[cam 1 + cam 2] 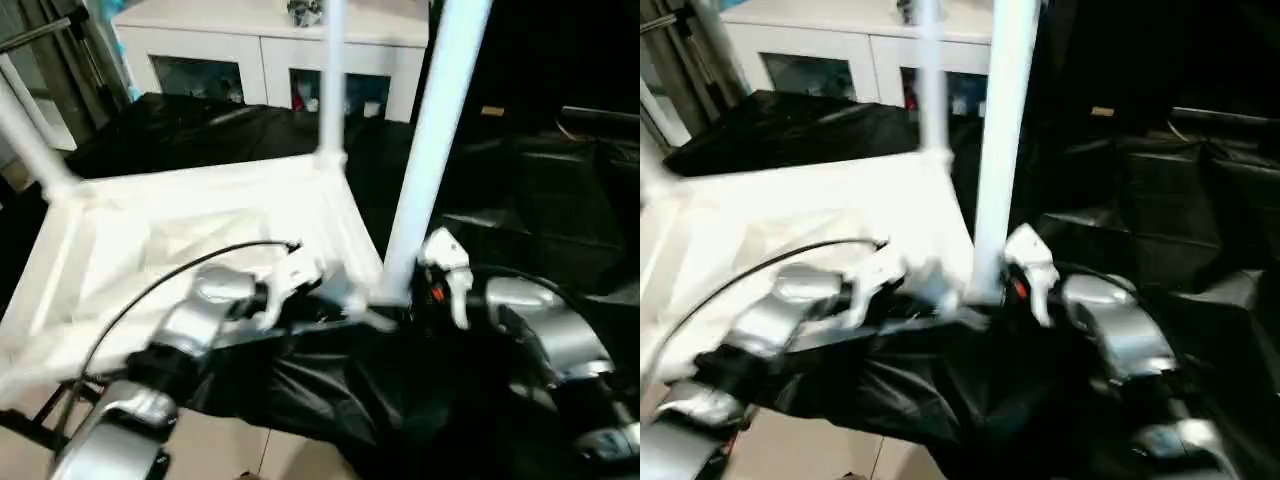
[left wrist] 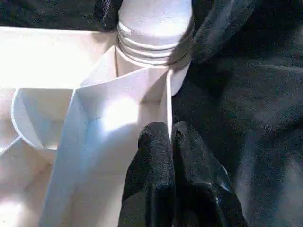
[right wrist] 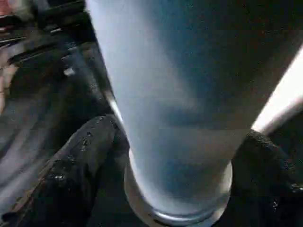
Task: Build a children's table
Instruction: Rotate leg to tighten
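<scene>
The children's table lies upside down: its white ribbed tabletop [image 1: 150,230] rests on the black drape with white legs standing up from the corner sockets. One leg [image 1: 25,130] rises at the far left, one [image 1: 333,80] at the back, and the nearest leg [image 1: 430,150] at the front right corner. My left gripper [image 2: 170,135] is shut on the thin rim wall of the tabletop, just beside that corner socket and the leg's ringed base [image 2: 154,23]. My right gripper [image 3: 175,156] is open, one black finger [image 3: 80,156] on each side of the nearest leg's foot [image 3: 175,94].
A white cabinet [image 1: 270,40] with glass doors stands behind the work table. Black cloth [image 1: 500,180] covers the table and hangs in folds to the right and front. A black cable [image 1: 170,275] arcs over my left forearm. Pale floor [image 1: 230,445] shows below the front edge.
</scene>
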Robot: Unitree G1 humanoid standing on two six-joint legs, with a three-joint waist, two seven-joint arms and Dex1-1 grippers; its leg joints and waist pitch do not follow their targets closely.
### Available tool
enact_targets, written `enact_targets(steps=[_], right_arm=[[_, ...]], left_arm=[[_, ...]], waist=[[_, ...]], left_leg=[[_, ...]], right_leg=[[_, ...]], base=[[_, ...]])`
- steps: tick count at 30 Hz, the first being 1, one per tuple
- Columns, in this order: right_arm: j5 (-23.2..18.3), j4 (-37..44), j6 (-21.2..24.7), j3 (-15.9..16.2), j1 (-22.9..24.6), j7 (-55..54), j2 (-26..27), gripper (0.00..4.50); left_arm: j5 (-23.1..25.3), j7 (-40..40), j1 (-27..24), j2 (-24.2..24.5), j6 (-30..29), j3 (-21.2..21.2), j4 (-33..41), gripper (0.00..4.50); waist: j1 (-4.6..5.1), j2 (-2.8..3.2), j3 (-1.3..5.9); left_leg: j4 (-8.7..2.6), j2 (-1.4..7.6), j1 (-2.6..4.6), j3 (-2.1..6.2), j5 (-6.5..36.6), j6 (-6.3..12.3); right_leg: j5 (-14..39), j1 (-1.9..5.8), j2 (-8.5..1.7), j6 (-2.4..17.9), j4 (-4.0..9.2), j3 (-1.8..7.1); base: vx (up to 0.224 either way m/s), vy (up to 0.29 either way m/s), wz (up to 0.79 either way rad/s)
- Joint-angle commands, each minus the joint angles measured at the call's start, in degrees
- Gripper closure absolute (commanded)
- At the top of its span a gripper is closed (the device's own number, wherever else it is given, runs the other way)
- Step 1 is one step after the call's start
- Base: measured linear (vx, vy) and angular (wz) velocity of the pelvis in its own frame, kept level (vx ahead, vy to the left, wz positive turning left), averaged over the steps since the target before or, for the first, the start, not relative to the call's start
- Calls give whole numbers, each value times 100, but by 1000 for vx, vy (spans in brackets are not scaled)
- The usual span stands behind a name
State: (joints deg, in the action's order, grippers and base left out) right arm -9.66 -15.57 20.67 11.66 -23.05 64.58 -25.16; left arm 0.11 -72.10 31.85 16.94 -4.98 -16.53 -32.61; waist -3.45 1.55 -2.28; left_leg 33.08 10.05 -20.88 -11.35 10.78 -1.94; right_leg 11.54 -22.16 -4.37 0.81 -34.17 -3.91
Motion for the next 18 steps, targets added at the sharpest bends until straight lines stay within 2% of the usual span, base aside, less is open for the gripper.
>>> enact_targets(steps=[1, 5, 6, 10, 11, 14, 18], right_arm=[[-137, 215, 62, 366, 67, 389, 40, 82], [-210, 357, 173, 447, 102, 568, -68, 104], [-210, 376, 178, 455, 109, 588, -75, 131], [-205, 417, 196, 484, 126, 626, -88, 150], [-200, 437, 204, 501, 141, 639, -86, 173], [-191, 477, 227, 508, 174, 645, -65, 183], [-228, 524, 259, 479, 236, 560, 6, 188]], left_arm=[[-106, -187, -24, -73, 28, -148, 201, 450], [-204, -460, -80, 86, -26, -176, 340, 450], [-207, -489, -81, 105, -2, -179, 334, 450], [-227, -580, -88, 150, 3, -191, 346, 450], [-240, -621, -97, 171, -16, -199, 365, 450], [-236, -615, -107, 164, -25, -194, 367, 450], [-227, -488, -106, 85, -18, -145, 332, 450]], waist=[[-10, -55, 295], [-18, -55, 296], [-11, -60, 298], [-21, -60, 315], [-24, -64, 318], [-25, -65, 321], [-31, -60, 320]], left_leg=[[-341, 395, 63, 148, 1012, 464], [-352, 397, 75, 151, 1039, 345], [-346, 386, 67, 143, 1011, 360], [-327, 377, 57, 141, 856, 391], [-321, 375, 56, 139, 831, 400], [-315, 374, 51, 139, 759, 445], [-317, 376, 55, 142, 804, 425]], right_leg=[[793, 250, -452, 1437, 372, 289], [915, 240, -450, 1414, 375, 297], [849, 240, -441, 1411, 369, 300], [627, 249, -448, 1447, 343, 298], [584, 251, -450, 1454, 341, 299], [471, 256, -447, 1476, 328, 293], [580, 256, -450, 1459, 339, 291]], base=[[0, 0, 0], [0, 0, 0], [0, 0, 0], [0, 0, 0], [0, 0, 0], [0, 0, 0], [0, 0, 0]])
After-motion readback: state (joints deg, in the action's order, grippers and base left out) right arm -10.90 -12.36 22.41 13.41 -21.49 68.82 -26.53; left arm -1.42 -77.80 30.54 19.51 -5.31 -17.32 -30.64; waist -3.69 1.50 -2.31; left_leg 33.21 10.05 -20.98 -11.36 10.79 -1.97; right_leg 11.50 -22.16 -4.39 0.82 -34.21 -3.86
